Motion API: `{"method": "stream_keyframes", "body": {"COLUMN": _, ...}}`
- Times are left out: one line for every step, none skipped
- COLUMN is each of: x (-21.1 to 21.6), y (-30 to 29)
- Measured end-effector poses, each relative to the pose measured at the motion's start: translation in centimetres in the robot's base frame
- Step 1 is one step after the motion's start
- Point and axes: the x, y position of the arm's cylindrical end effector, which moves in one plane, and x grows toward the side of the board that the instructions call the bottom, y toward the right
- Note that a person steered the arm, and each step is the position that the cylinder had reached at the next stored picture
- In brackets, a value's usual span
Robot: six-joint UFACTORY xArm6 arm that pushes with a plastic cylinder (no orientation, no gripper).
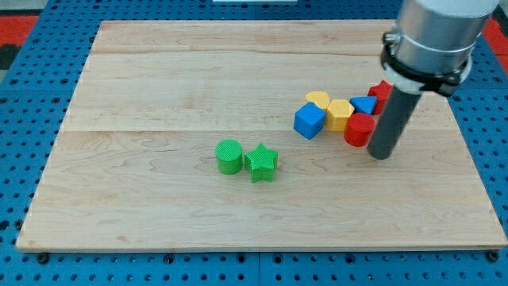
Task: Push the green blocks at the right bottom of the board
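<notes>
My tip carries no pincer, so nothing is grasped; it rests near the table's right edge, just beside the red cylinder. The 2 green blocks, a green cylinder touching a green star, lie mid-table, well toward the left edge from my tip. I judge the tip must first get round to their far-left side to drive them toward the bottom-right corner.
</notes>
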Motion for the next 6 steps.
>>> {"method": "stream_keyframes", "body": {"x": -0.8, "y": -8.2}}
{"method": "stream_keyframes", "body": {"x": -2.0, "y": -16.3}}
{"method": "stream_keyframes", "body": {"x": -4.1, "y": -20.0}}
{"method": "stream_keyframes", "body": {"x": -1.3, "y": -21.9}}
{"method": "stream_keyframes", "body": {"x": 1.8, "y": -21.8}}
{"method": "stream_keyframes", "body": {"x": 2.6, "y": -23.2}}
